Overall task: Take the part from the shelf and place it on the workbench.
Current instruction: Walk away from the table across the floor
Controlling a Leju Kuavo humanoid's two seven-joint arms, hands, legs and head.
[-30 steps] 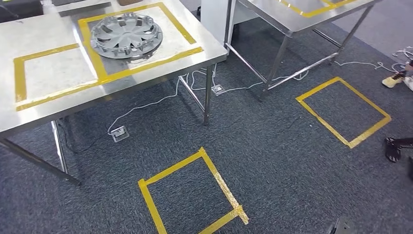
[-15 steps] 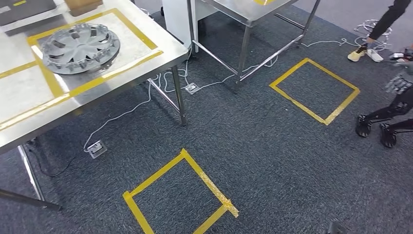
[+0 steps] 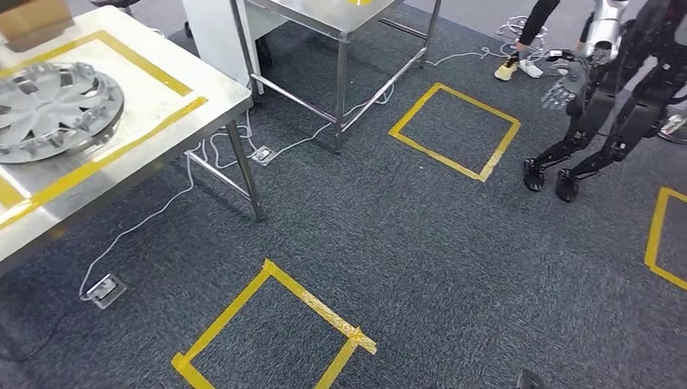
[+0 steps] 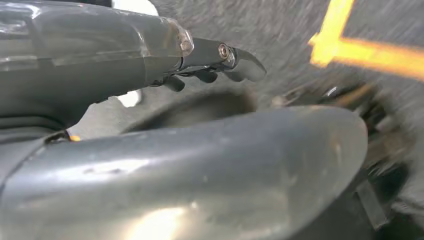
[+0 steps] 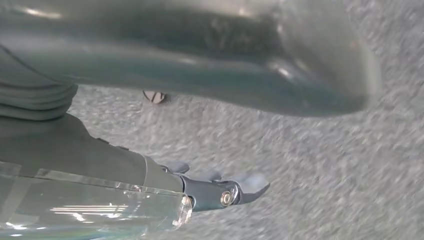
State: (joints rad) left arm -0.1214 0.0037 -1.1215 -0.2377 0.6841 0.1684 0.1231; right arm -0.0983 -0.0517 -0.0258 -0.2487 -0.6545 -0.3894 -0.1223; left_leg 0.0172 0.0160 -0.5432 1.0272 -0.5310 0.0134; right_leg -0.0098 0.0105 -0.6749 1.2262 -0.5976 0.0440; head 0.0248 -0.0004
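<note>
Part: grey wheel cover is lying flat on the steel tabletop, inside yellow tape.
Handling: probably light, rigid, wide plastic; taking opposite rim edges looks best.
Left hand: fingers are hanging loosely apart, holding nothing.
Right hand: fingers likewise, holding nothing.

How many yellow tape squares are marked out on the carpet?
3, perhaps more out of frame: nearest tape square at the bottom, second tape square beyond the steel table, partial tape square cut by the right edge.
</note>
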